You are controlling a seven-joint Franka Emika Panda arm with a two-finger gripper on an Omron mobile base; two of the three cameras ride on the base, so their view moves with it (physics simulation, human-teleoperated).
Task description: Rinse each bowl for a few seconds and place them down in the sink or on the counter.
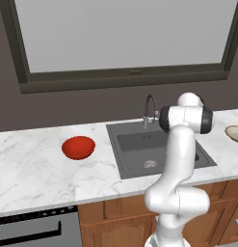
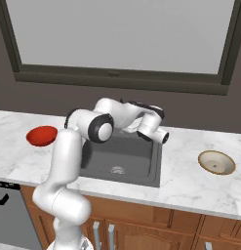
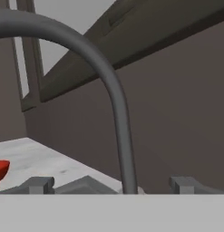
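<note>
The white arm [image 2: 68, 161] rises from the lower left of the right base view, bends at a dark elbow joint, and reaches right across the middle of the frame, with its hand over the back of the dark grey sink [image 2: 141, 168]. The gripper [image 3: 111, 185] points at the arched faucet [image 3: 111, 86], whose curved pipe sweeps from the upper left down to the bottom centre of the hand view; the fingertips [image 3: 38, 185] stand wide apart on either side of it, holding nothing. The red bowl [image 1: 78, 147] sits on the marble counter [image 1: 29, 164] left of centre in the left base view. The beige bowl [image 2: 216, 162] rests on the counter at the right of the right base view, well apart from the sink.
</note>
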